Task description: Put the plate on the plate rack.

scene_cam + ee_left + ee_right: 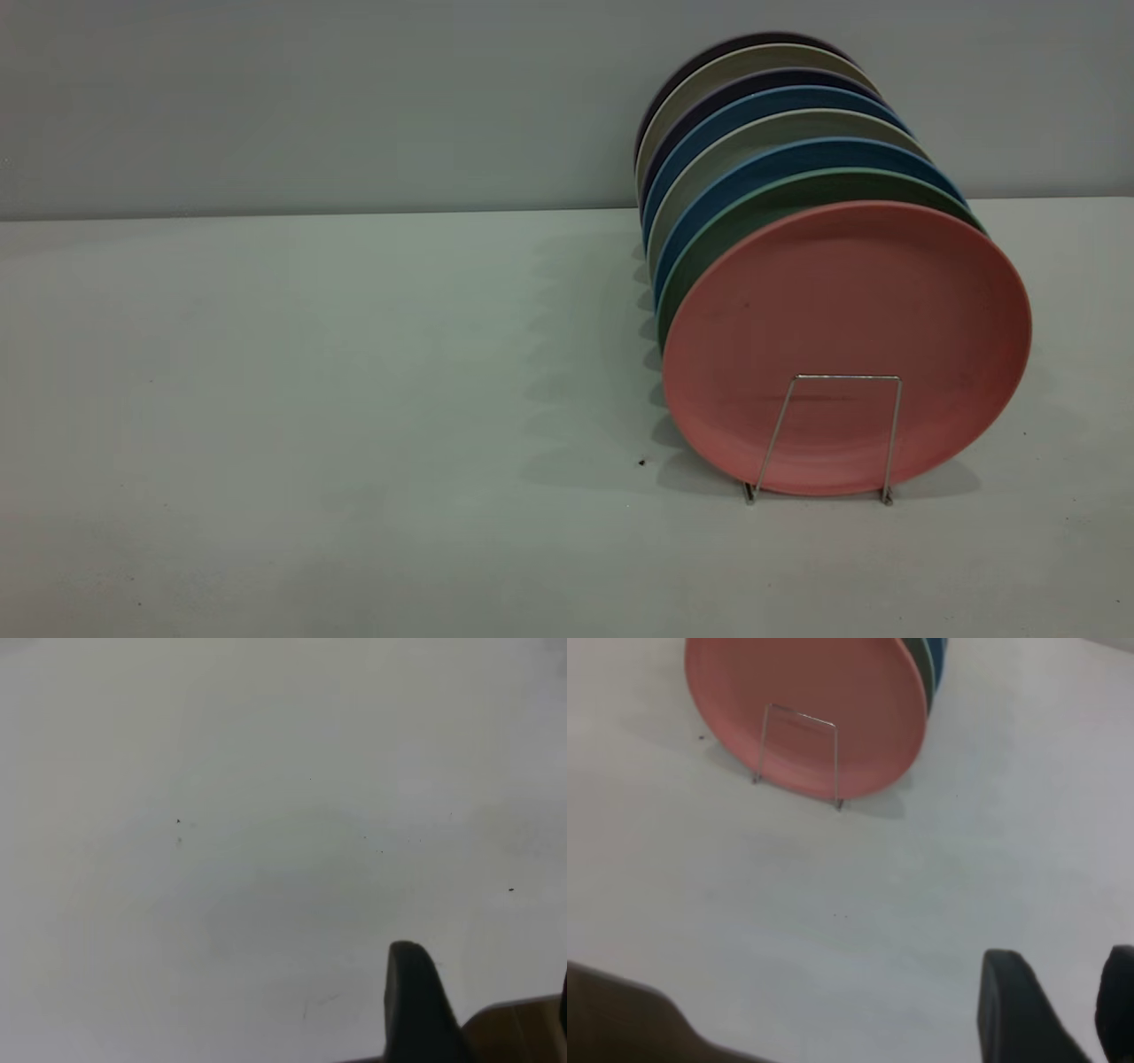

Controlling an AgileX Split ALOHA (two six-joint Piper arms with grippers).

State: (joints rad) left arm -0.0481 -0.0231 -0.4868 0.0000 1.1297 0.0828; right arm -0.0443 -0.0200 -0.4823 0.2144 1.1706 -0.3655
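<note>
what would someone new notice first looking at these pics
The round salmon-pink plate standing upright at the front of a row of coloured plates, at the exterior view's right. A flat-topped loop of the thin silver wire rack crosses its face. Neither gripper touches anything; the right gripper is well back from it.

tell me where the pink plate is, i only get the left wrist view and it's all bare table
Observer: The exterior view shows the plate standing upright in the plate rack, just behind its front wire loop.
Operator: anything else in the rack
Observer: Yes, a row of plates stands behind it. The teal-green plate is next in line.
Operator: is the right arm holding it
Observer: No. The right gripper hangs only partly open over the bare table, apart from the plate.
</note>
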